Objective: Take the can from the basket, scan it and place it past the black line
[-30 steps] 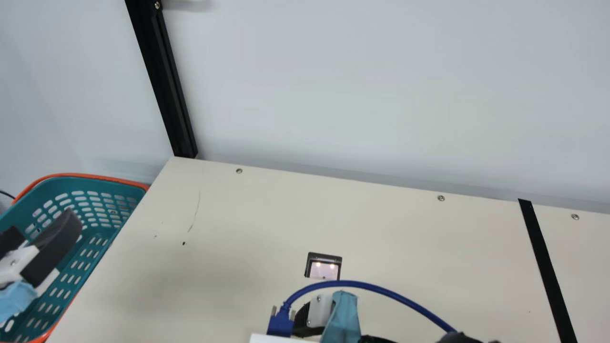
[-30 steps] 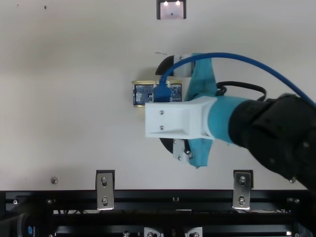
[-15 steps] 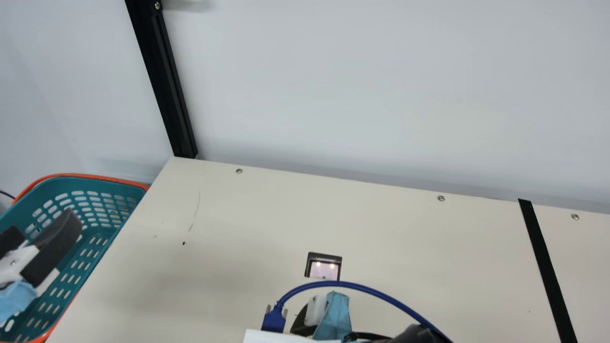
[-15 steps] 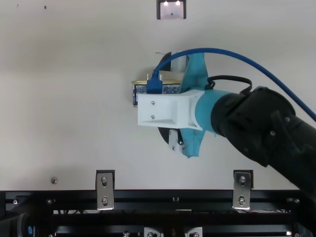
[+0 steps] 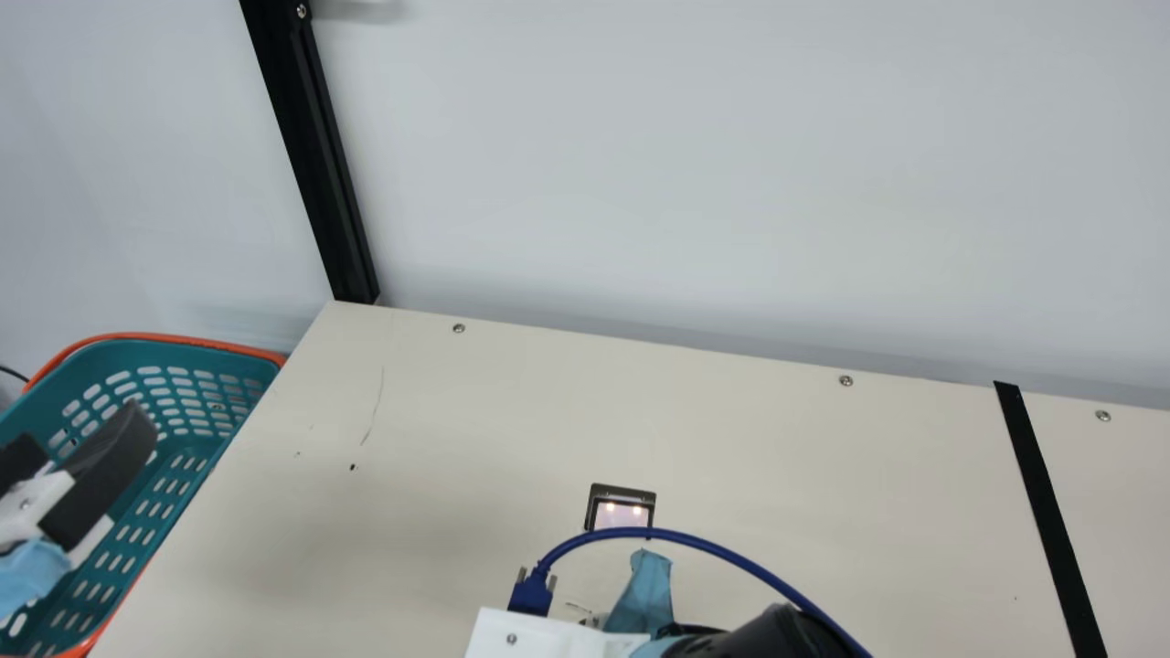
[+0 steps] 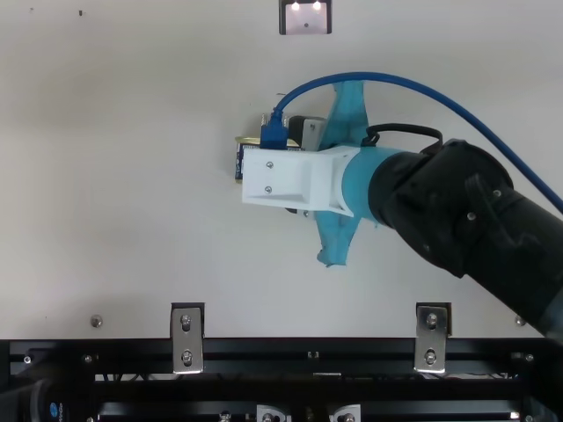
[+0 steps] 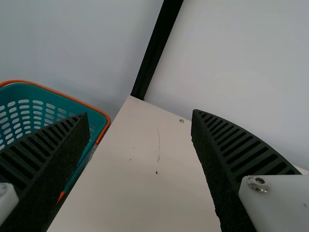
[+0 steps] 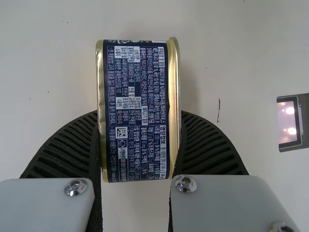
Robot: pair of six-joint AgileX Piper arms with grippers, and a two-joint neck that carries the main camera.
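On the can in the right wrist view, you see a dark blue label packed with small pale Korean print and a square code; in the top view, you find a blue mark, too small to read, on a black part

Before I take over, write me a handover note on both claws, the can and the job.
Left claw: open, empty, on the basket side.
Right claw: closed on the navy-and-gold can, short of the scanner.
Done: can out of the basket. Scanned or not, I can't tell.
Left: scan if needed, then place past the black line.
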